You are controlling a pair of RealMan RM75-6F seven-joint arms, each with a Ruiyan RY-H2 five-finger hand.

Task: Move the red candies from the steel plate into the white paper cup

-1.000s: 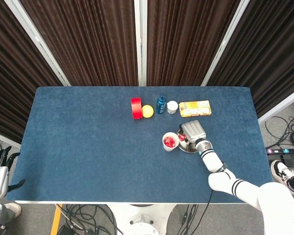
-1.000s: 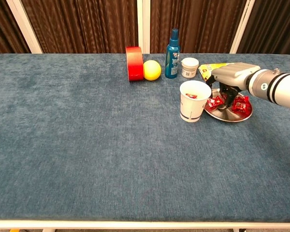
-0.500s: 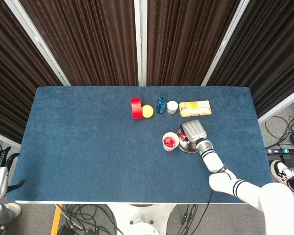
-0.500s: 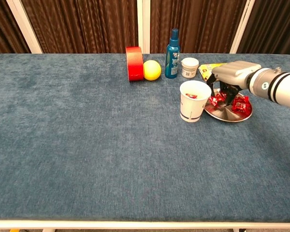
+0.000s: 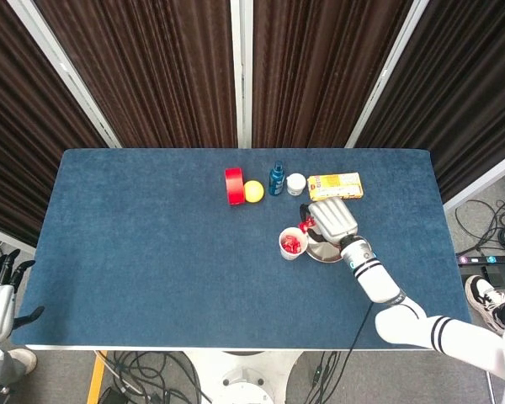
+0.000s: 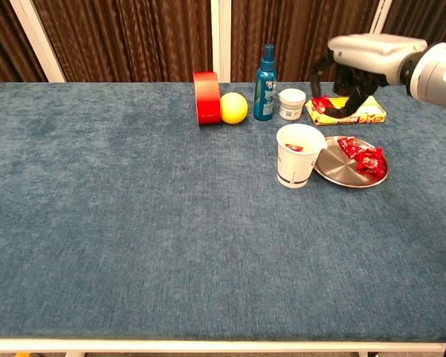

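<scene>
Right hand (image 6: 354, 74) pinches one red candy (image 6: 321, 102) aloft beside the steel plate (image 6: 340, 173); mid-carry, I judge; next I centre it above the white paper cup (image 6: 296, 155) and release.

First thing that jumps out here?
The right robot hand, raised above the table's far right, pinches a red candy in its fingers. Below it stand the white paper cup, candy already inside, and the steel plate beside it, still holding red candies.

- A robot lab or test bay, not a home.
- Dark curtains (image 5: 151, 67) wall off the blue-clothed desk (image 5: 151, 252).
- Loose cables (image 5: 143, 370) and a power strip (image 5: 488, 259) lie on the floor.
</scene>
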